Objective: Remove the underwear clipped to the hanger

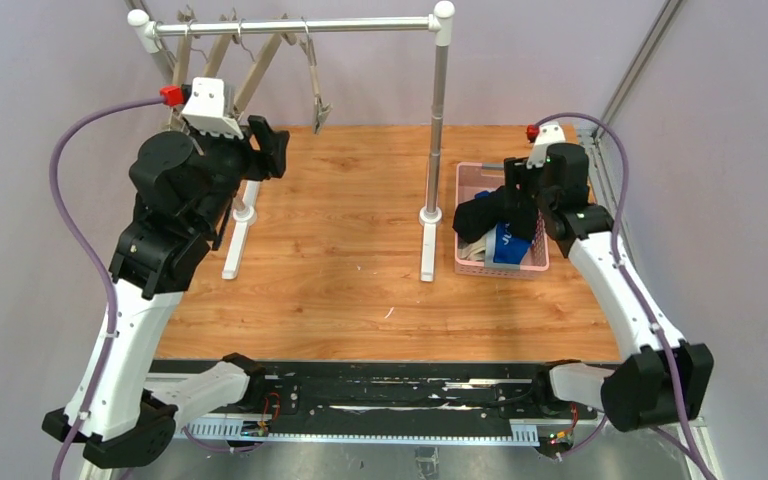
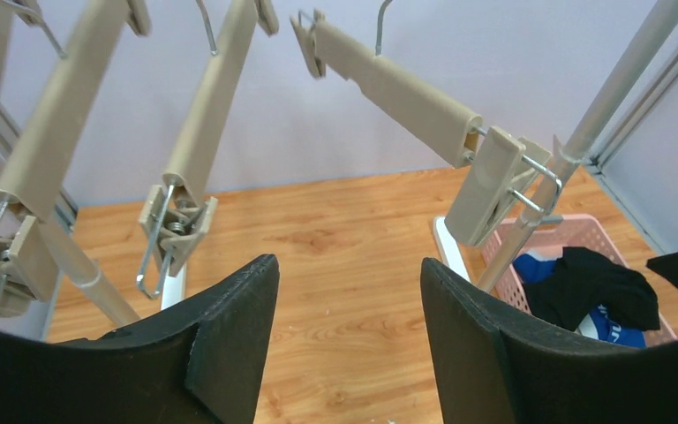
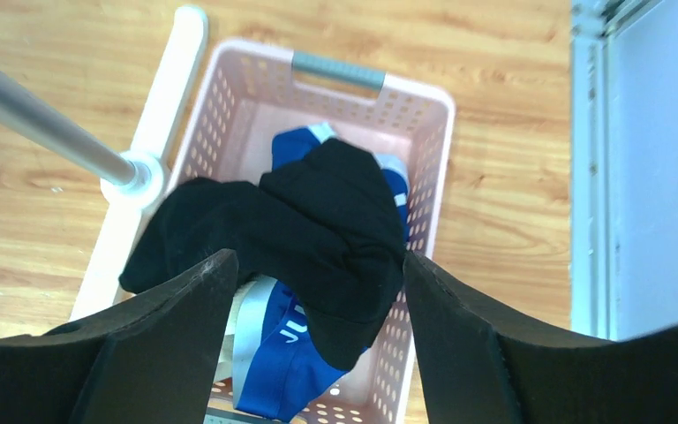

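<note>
The black briefs (image 3: 300,225) lie on top in the pink basket (image 3: 433,168), draped over its left rim. The bright blue briefs (image 3: 296,353) with white lettering lie under them. A pale grey and beige edge (image 3: 245,322) shows beside the blue; the grey briefs are mostly hidden. My right gripper (image 3: 318,283) is open and empty just above the basket (image 1: 465,180). My left gripper (image 2: 349,283) is open and empty, below the beige clip hangers (image 2: 406,93), whose clips (image 2: 494,181) hold nothing. The black briefs (image 1: 490,212) also show in the top view.
The hangers (image 1: 260,65) hang from a white and metal rack rail (image 1: 300,27). Its right post (image 1: 436,120) and white foot (image 1: 427,245) stand just left of the basket. The left foot (image 1: 237,240) sits near my left arm. A grey rail (image 3: 587,168) edges the table's right side.
</note>
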